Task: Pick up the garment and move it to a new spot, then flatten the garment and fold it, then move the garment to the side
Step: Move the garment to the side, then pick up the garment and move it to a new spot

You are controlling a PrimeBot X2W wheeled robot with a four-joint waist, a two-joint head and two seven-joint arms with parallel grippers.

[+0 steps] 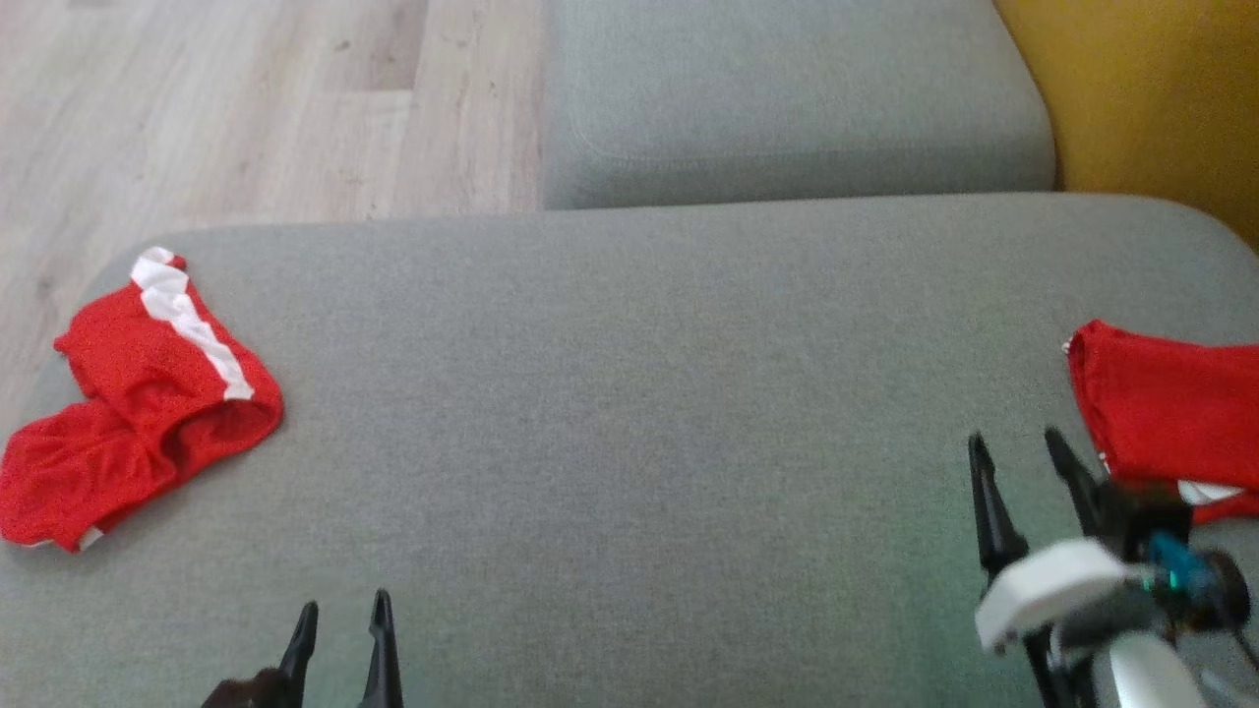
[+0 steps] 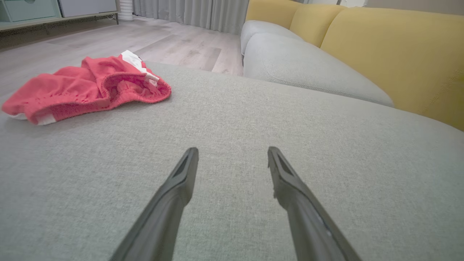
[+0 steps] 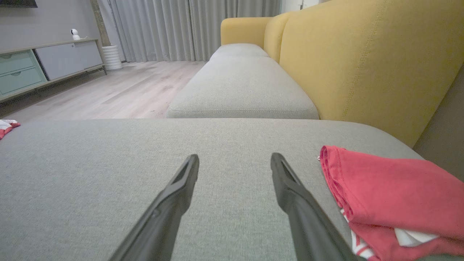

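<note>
Grippers number 2, and both gape wide with nothing in them. Our left gripper (image 1: pixel 344 600) points across the grey cushion (image 1: pixel 629 393). Our right gripper (image 1: pixel 1014 435) is just beside 1 folded red garment (image 1: pixel 1170 413). We count 2 red garments; the crumpled garment (image 1: pixel 138 393) lies far left.

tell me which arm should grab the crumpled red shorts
Left, probably: the left gripper is open on the shorts' side of the cushion; the right gripper is far across, beside the folded red garment.
</note>
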